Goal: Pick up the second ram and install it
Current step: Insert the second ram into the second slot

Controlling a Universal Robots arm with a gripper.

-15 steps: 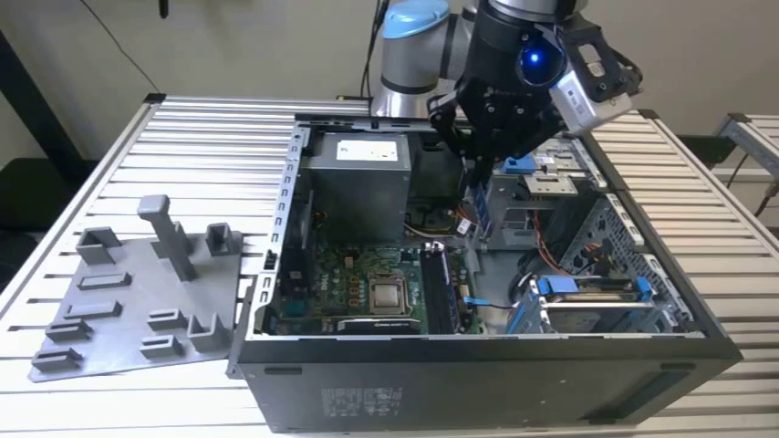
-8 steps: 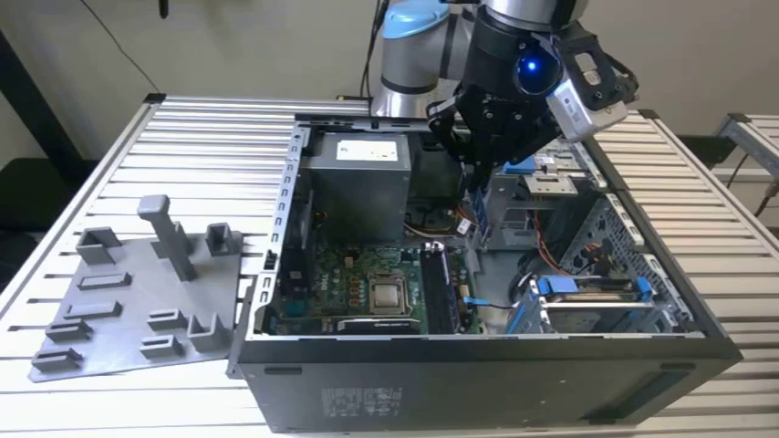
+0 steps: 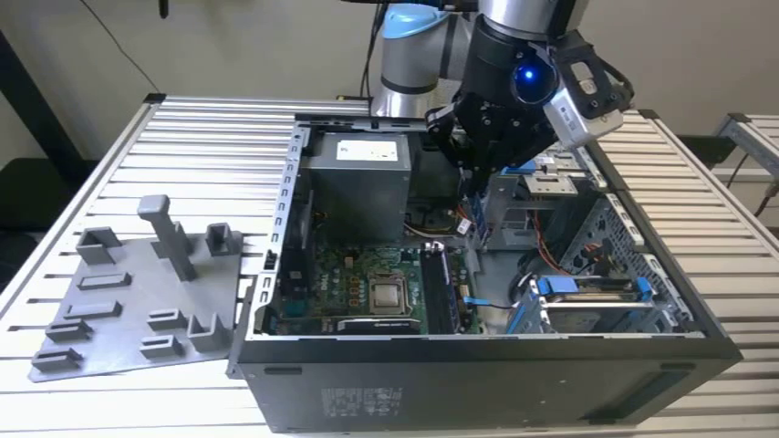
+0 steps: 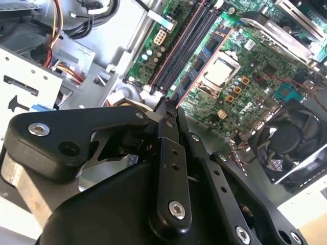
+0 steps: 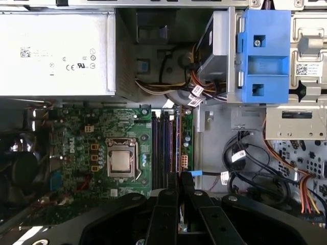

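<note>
Claw: your claw (image 3: 473,182) is hanging over the open case (image 3: 487,383), its fingers drawn together and pinching the ram.
Ram: the ram (image 4: 202,64) is sitting in the claw. It is held by one end, its length running down from the tips towards the slots (image 5: 163,148). Judging from the exterior view, it is not reaching them.
Handling: you are carrying something light, thin and stiff, but fragile. I judge that the chips and the contact edge are not going to take knocks or twisting well.
Hold: you are best gripping the flat faces near an end and keeping off the contact edge. Held by one end as now, it is likely tipping out of line easily.
Count, ram: two, one in the claw and one seated in the slots.
Count, slots: about four dark rows are lying below the tips. One is filled.
Count, others: one CPU (image 5: 121,162) is lying below the claw, just beside the slots. One fan (image 4: 286,148) and one power supply (image 5: 56,51) are sitting farther out. One tray (image 3: 128,333) is lying well off to the claw's side, outside the case, carrying one tall post (image 3: 171,237).
</note>
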